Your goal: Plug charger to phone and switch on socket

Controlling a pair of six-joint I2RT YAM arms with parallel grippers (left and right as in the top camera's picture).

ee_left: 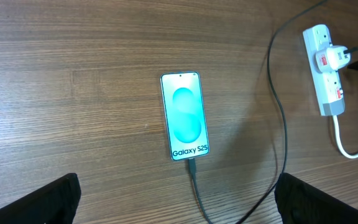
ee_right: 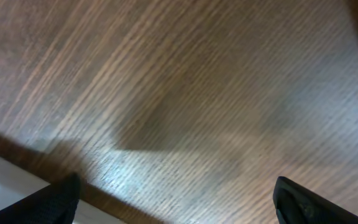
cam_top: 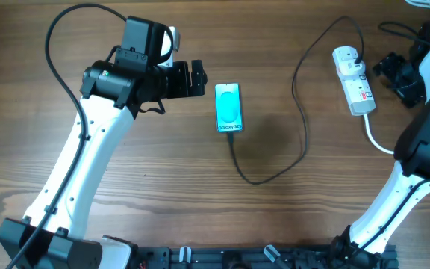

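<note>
Charger (ee_left: 191,165) is looking plugged into the phone (cam_top: 228,107) mid-table, with the left gripper (cam_top: 198,78) idling spread beside it. Further back, the right gripper (cam_top: 384,72), jaws also spread, is hovering by the socket (cam_top: 353,90). Pressing its switch is coming next, I reckon.

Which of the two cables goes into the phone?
The thin black charger cable, plugged into the phone's bottom edge; the thick white cord only leaves the power strip.
</note>
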